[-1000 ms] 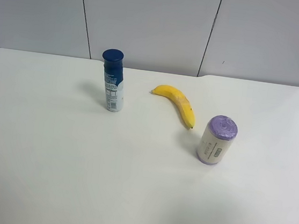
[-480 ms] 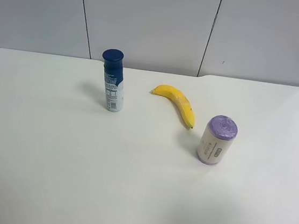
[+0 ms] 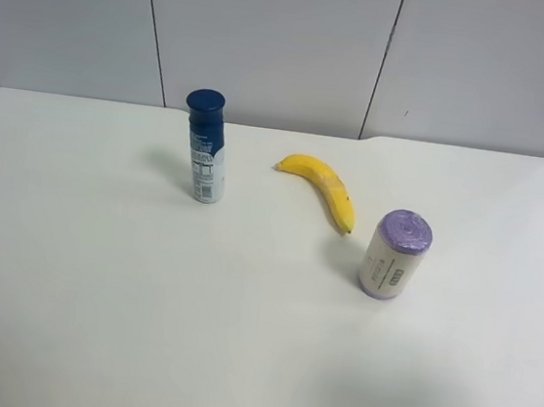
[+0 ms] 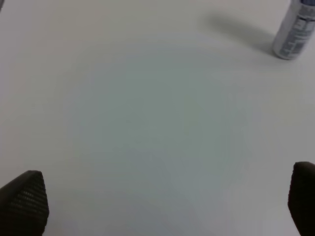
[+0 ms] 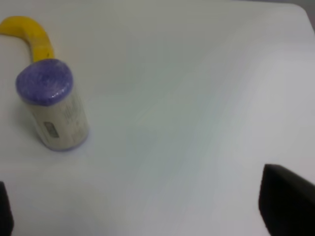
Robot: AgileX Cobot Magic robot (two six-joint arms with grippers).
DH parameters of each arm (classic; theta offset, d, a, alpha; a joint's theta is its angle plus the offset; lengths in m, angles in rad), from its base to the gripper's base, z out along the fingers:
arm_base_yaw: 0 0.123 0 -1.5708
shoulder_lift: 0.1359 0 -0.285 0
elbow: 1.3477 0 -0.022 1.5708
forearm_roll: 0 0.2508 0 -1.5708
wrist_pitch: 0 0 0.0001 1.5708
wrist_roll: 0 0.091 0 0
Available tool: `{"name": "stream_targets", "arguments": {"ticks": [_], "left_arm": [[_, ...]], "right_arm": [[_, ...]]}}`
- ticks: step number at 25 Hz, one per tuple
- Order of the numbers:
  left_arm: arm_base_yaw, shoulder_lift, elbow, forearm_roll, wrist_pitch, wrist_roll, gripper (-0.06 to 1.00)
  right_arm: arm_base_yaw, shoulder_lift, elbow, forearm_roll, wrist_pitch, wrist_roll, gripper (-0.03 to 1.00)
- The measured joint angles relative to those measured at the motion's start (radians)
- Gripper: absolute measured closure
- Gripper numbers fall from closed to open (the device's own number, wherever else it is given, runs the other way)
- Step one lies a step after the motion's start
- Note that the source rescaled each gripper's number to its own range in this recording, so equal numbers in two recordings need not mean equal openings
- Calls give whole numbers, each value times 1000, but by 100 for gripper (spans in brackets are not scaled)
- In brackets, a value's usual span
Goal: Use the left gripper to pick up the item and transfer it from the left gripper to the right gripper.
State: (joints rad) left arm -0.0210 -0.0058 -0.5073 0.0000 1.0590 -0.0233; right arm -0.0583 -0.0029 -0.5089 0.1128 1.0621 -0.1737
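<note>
Standing upright on the table (image 3: 91, 321), the item (image 3: 395, 254) sits untouched, well ahead of the right gripper (image 5: 147, 216), jaws spread w/ nothing between, while the left gripper (image 4: 162, 206), also spread wide & empty, has only the bottle (image 4: 294, 30) far ahead.

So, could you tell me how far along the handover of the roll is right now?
Nothing looks done yet: the roll stands upright on the table, untouched, near the banana. Nothing is in hand; both the left gripper and right gripper are open and empty. Left: the left gripper's pickup, then the pass to the right gripper.
</note>
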Motion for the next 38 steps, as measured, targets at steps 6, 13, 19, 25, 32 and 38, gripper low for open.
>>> {"name": "stream_targets", "arguments": {"ticks": [6, 13, 19, 25, 32, 38], "left_arm": [[11, 0, 0, 0, 0, 0, -5], [11, 0, 0, 0, 0, 1, -5], [11, 0, 0, 0, 0, 1, -5], [11, 0, 0, 0, 0, 1, -5], [11, 0, 0, 0, 0, 1, -5], [11, 0, 0, 0, 0, 1, -5]], "right_arm": [[-1, 0, 0, 0, 0, 0, -3], [-1, 0, 0, 0, 0, 1, -3], [-1, 0, 0, 0, 0, 1, -3], [-1, 0, 0, 0, 0, 1, -3], [-1, 0, 0, 0, 0, 1, -3], [-1, 0, 0, 0, 0, 1, -3]]}}
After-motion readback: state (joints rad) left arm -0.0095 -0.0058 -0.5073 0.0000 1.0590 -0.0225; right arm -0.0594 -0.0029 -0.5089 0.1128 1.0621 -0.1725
